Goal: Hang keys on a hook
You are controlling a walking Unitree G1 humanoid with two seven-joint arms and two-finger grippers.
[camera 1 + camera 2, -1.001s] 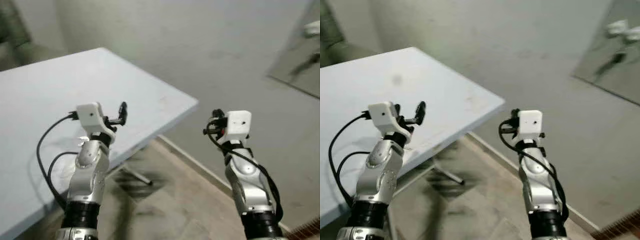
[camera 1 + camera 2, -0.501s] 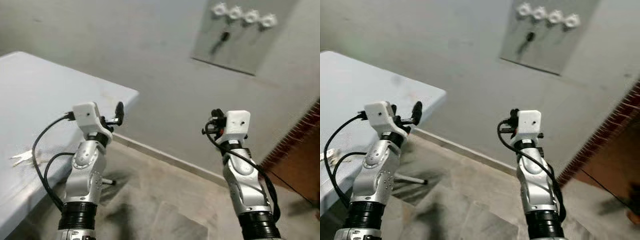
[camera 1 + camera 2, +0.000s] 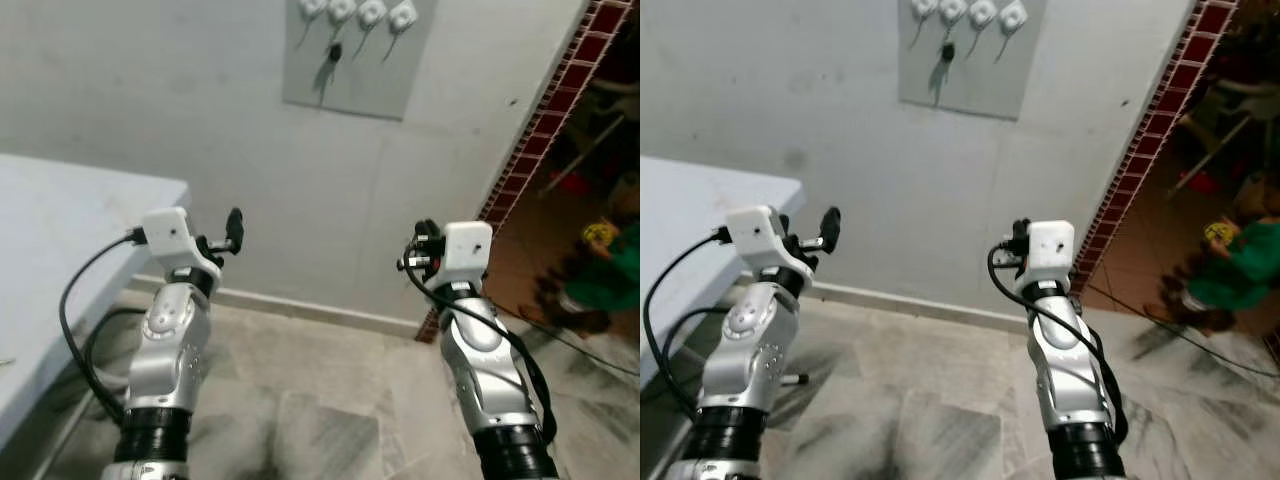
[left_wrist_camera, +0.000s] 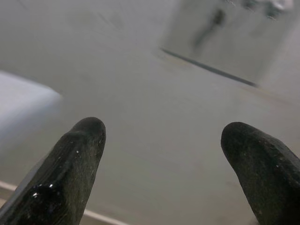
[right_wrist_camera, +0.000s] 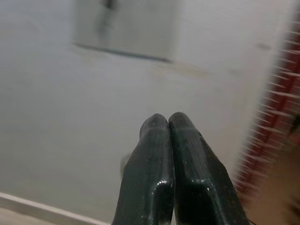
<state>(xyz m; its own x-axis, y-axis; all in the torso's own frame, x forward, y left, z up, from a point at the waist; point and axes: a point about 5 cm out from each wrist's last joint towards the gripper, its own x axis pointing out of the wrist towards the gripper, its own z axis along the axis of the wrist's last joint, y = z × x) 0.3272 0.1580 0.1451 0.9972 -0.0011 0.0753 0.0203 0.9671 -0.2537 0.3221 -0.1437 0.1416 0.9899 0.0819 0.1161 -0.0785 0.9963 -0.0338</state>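
A grey panel (image 3: 372,70) on the wall carries a row of white hooks (image 3: 357,12) at the top of the view. A small dark object (image 3: 333,52) hangs from one of them; blur hides what it is. My left gripper (image 4: 161,136) is raised at chest height, pointing at the wall below the panel, open and empty. My right gripper (image 5: 168,119) is raised on the right, well below the panel, its fingers (image 5: 154,154) pressed together. A small pale shape beside the fingers cannot be identified.
The white table (image 3: 60,220) juts in at the left, its corner near my left arm. A red-tiled wall edge (image 3: 540,130) borders an opening on the right, with a person in green beyond. Grey floor tiles (image 3: 320,420) lie between me and the wall.
The camera has swung right: the table has slid off to the left, and the hook panel has come to the upper centre. Both arms keep the same pose.
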